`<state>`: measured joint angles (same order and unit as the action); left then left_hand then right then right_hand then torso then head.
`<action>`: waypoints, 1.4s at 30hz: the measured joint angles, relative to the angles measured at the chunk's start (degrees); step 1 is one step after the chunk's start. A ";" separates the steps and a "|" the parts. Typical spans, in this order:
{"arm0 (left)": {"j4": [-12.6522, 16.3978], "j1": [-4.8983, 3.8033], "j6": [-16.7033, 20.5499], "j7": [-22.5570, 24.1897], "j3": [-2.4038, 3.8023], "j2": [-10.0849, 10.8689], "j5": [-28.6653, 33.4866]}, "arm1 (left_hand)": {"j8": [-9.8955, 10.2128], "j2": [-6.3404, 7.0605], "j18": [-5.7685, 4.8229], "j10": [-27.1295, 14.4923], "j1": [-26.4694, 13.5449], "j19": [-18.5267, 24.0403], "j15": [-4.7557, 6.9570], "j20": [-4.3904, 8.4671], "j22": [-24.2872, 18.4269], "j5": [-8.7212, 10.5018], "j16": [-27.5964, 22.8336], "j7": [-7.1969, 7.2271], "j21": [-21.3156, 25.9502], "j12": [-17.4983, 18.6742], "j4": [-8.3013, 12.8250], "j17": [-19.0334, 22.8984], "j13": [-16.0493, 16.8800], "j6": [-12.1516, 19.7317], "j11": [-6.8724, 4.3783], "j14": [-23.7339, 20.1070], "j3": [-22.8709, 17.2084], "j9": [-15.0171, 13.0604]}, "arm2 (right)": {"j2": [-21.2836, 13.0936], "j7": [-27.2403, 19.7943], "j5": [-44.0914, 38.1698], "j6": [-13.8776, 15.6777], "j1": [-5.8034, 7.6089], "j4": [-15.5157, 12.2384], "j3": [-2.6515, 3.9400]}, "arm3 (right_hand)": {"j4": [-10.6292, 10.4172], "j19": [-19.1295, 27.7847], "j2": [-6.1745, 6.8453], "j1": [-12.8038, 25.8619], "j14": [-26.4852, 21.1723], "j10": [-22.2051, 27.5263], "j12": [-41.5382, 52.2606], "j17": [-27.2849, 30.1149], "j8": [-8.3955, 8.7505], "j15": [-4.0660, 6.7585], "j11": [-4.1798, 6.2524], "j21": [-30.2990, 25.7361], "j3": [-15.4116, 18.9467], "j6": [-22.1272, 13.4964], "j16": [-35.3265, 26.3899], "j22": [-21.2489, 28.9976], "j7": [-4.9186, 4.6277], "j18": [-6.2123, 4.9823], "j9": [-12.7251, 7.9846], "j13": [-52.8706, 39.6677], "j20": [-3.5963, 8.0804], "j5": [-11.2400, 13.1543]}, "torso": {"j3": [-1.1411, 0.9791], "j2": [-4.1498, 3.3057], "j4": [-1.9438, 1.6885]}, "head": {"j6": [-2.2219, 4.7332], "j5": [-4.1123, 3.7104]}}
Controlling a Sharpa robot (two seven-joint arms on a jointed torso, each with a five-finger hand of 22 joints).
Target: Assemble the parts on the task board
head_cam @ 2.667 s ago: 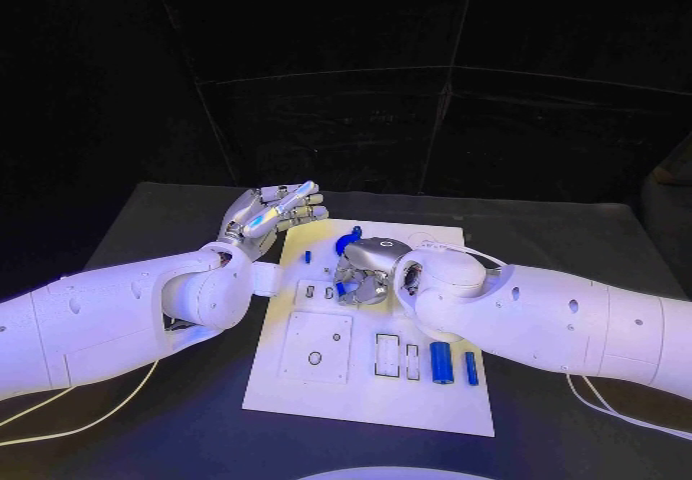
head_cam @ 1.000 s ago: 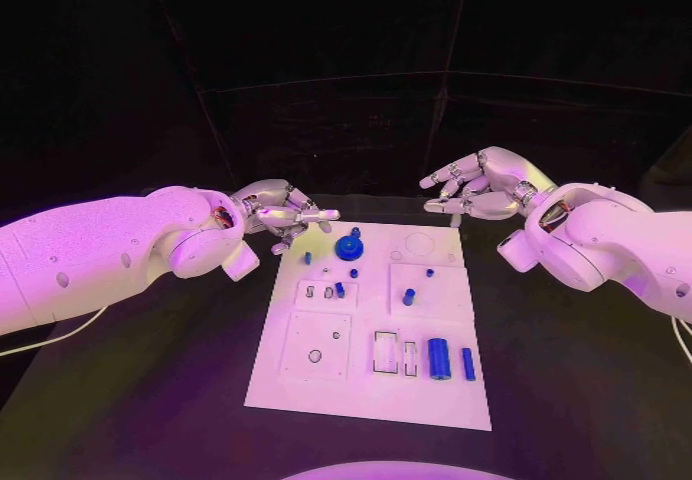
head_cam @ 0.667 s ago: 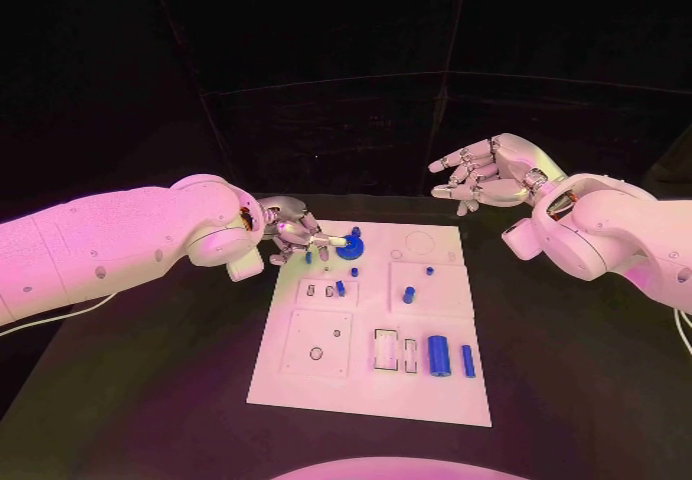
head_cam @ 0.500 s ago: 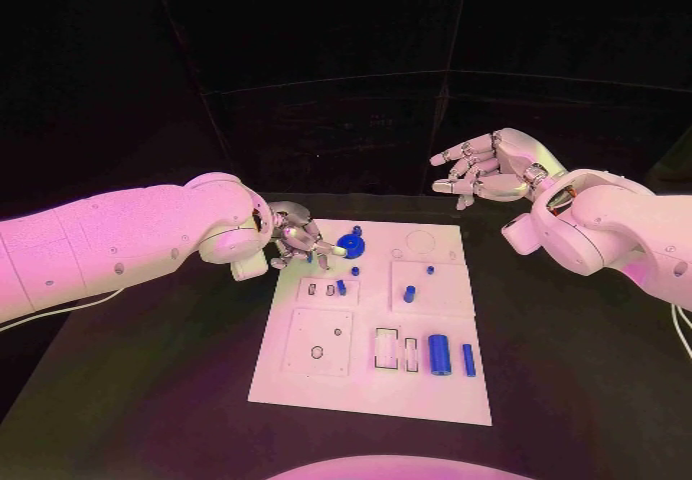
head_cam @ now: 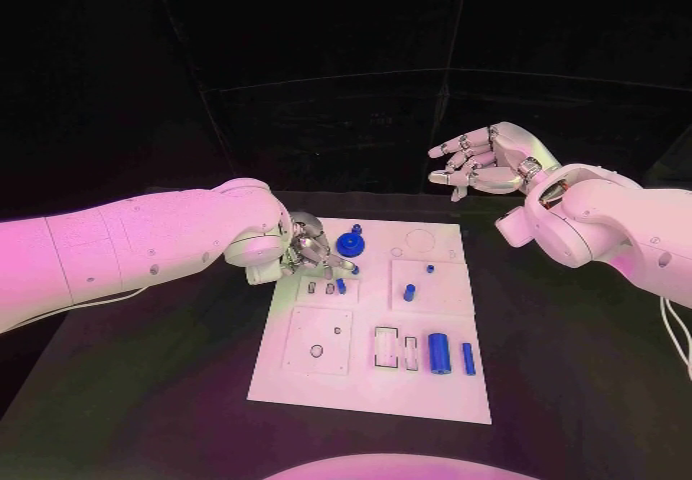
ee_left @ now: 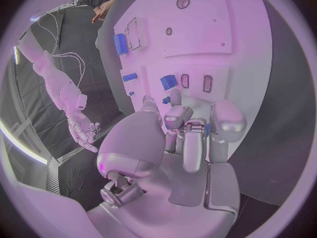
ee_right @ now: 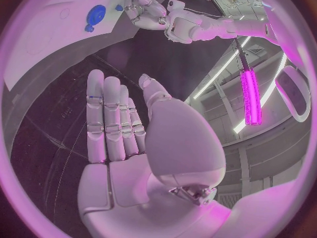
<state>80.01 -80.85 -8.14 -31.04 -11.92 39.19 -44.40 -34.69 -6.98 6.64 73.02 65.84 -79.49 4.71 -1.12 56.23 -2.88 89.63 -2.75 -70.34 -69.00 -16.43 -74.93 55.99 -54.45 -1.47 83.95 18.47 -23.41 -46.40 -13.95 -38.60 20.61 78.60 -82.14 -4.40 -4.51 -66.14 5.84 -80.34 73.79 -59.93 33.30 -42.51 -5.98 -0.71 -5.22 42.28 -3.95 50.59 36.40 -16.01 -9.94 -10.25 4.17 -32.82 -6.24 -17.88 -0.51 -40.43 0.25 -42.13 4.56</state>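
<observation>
The white task board (head_cam: 372,400) lies mid-table. A blue round knob (head_cam: 351,246) stands near its far end, a blue peg (head_cam: 408,293) in the middle, and a short blue peg (head_cam: 340,286) beside two small slots. My left hand (head_cam: 307,252) is low over the board's far left edge, its fingers curled down next to the knob. In the left wrist view those fingers (ee_left: 193,137) hover over the board (ee_left: 218,31) near the short peg (ee_left: 169,82); a blue glint shows between them, and I cannot tell whether anything is held. My right hand (head_cam: 480,160) is raised beyond the far right corner, fingers apart and empty.
A thick blue cylinder (head_cam: 438,355) and a thin blue bar (head_cam: 467,358) lie at the board's near right, beside two rectangular slots (head_cam: 387,350). A square plate with a hole (head_cam: 317,345) sits near left. In the right wrist view the flat right hand (ee_right: 126,137) faces the distant knob (ee_right: 95,13).
The right hand has lifted off the board's middle to high at the far right. The left hand has come down from beyond the far left corner onto the board beside the knob.
</observation>
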 measured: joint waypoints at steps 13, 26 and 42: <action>-0.40 -0.01 -0.43 -2.08 -0.30 -1.19 -0.26 | -1.02 0.00 -0.54 0.90 0.00 -0.84 0.00 0.02 2.99 0.00 0.02 0.21 -1.66 -0.94 0.16 0.01 1.13 0.21 -0.07 0.00 0.47 -1.06 | 0.55 0.90 -0.25 0.52 0.01 0.89 0.00 | -0.36 0.20 0.09 0.50 0.00 0.49 0.81 0.24 0.00 0.00 -0.09 -0.37 0.68 -0.30 -0.20 0.16 -0.30 0.01 -0.01 0.17 -0.20 -1.58 | 0.09 -0.03 0.02 | -0.41 0.04; -0.61 -0.01 -1.23 -2.99 -0.32 -2.14 -0.75 | -2.06 -0.24 -0.88 1.11 0.24 -1.21 -0.01 -0.02 4.25 0.00 0.02 0.24 -2.49 -0.94 0.32 0.01 1.07 0.24 -0.27 0.00 0.63 -1.98 | 0.93 1.55 -0.50 0.53 0.01 1.22 -0.01 | -0.49 0.20 0.09 0.50 -0.20 0.88 0.81 0.31 0.00 -0.21 -0.09 -0.59 0.81 -0.67 -0.20 0.21 -0.31 0.01 -0.02 0.21 -0.21 -1.82 | 0.11 -0.14 0.03 | -0.71 0.13; -0.91 -0.02 -2.61 -3.83 -0.32 -3.03 -1.71 | -2.39 -0.53 -0.88 1.10 0.53 -1.39 0.20 0.16 4.62 0.00 0.02 0.42 -2.76 -1.17 0.32 0.01 0.90 0.41 -0.27 0.21 0.63 -2.39 | 1.28 2.20 -0.98 0.50 0.01 1.38 -0.01 | -0.35 0.20 0.09 0.49 -0.20 1.30 1.02 0.42 -0.24 -0.21 -0.10 -0.83 0.98 -0.87 -0.46 0.28 -0.51 0.01 -0.02 0.36 -0.21 -2.01 | 0.15 -0.07 0.05 | -1.16 -0.02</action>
<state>79.09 -80.86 -10.75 -34.86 -12.24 36.16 -46.12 -37.08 -7.51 5.76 74.12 66.37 -80.88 4.91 -0.96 60.86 -2.88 89.64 -2.33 -73.10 -70.17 -16.11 -74.92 56.89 -54.04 -1.75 84.16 19.10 -25.80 -45.12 -11.75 -39.58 21.12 78.61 -80.76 -4.41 -4.86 -65.95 5.93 -79.84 73.59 -58.64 34.32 -42.08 -6.22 -0.92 -5.32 41.44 -2.97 49.71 35.94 -15.73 -10.45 -10.24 4.14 -32.45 -6.45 -19.89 -0.36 -40.50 0.30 -43.30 4.54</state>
